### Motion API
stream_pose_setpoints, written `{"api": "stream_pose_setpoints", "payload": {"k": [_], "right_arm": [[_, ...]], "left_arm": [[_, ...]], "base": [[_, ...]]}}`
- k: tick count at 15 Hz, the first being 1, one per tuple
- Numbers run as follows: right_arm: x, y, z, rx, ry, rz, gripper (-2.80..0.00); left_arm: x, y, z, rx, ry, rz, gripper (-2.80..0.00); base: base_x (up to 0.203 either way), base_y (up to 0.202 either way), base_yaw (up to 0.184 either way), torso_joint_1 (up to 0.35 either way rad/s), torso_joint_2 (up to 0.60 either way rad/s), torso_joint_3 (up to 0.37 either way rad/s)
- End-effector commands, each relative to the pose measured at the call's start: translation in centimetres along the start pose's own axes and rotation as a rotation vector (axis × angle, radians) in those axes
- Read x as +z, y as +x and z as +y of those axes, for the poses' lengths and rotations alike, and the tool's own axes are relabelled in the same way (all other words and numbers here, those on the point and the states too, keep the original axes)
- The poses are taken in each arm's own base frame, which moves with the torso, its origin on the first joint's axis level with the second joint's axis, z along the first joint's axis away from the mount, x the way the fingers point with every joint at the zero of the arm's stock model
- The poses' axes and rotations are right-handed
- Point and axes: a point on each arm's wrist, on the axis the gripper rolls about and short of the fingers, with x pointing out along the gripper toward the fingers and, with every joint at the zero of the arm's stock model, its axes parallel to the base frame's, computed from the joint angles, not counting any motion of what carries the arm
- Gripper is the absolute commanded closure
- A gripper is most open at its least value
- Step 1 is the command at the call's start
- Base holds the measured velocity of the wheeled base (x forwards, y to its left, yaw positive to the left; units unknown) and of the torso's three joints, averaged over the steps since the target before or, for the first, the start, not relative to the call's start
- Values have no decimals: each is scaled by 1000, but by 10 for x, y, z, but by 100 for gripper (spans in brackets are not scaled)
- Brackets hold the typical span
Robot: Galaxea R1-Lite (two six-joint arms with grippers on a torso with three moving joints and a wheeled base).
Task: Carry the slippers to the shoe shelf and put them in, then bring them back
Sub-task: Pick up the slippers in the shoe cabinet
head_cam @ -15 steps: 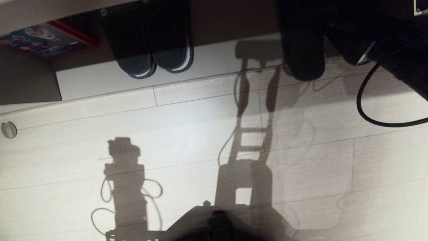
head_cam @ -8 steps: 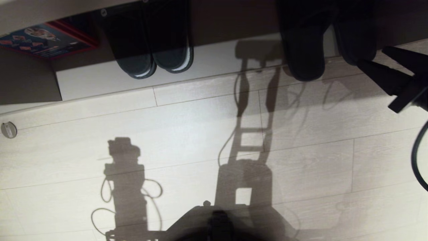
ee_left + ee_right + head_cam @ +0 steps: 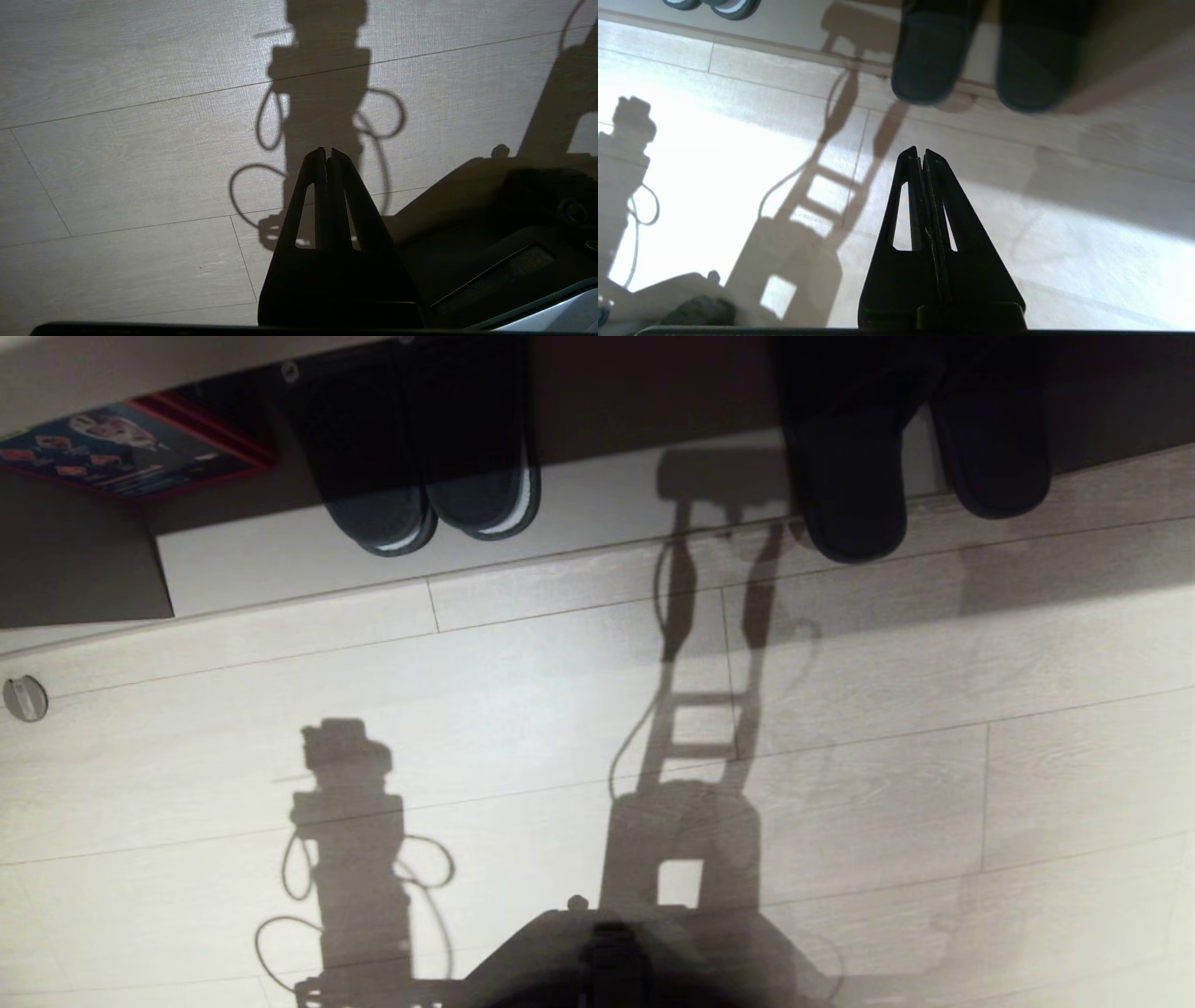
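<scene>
The slippers (image 3: 920, 448), soft, flat and rounded at the toe, lie side by side with toes overhanging the shoe shelf (image 3: 597, 504) edge onto the pale wood-grain plank floor (image 3: 560, 709). The right gripper (image 3: 922, 151) is clenched, empty, above the floor near them. The left gripper (image 3: 327, 150) is likewise clenched, empty. A black white-soled pair (image 3: 439, 504) sits further left.

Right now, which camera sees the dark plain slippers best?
The right wrist view: both slippers show their toe ends side by side, ahead of the shut right gripper. The head view catches the slippers near its top edge, darker. The left wrist view shows none.
</scene>
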Motion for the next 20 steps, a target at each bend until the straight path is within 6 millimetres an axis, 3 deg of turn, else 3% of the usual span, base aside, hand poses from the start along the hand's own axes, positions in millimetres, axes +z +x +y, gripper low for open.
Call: {"api": "stream_pose_setpoints", "payload": {"k": [1,3,6,9,11,14,17,20], "right_arm": [[9,-45,9,-40,-30,-96,0],[2,-71,19,-83,-38,-91,0],[-17,-92,32,-135,10,-78,0],[-52,-111,46,-139,33,-33,0],[-78,-109,50,-141,57,41,0],[-137,-103,57,-140,96,180,0],[-146,-103,58,-173,105,210,0],[-160,-107,58,-289,123,363,0]], "left_arm": [[0,0,0,0,0,1,0],[0,0,0,0,0,1,0],[0,0,0,0,0,1,0],[0,0,0,0,-2,1,0],[0,0,0,0,-4,1,0],[0,0,0,0,-4,1,0],[0,0,0,0,-2,2,0],[0,0,0,0,-2,1,0]], "base": [[0,0,0,0,0,0],[0,0,0,0,0,0],[0,0,0,0,0,0],[0,0,0,0,0,0],[0,0,0,0,0,0],[0,0,0,0,0,0],[0,0,0,0,0,0],[0,0,0,0,0,0]]}}
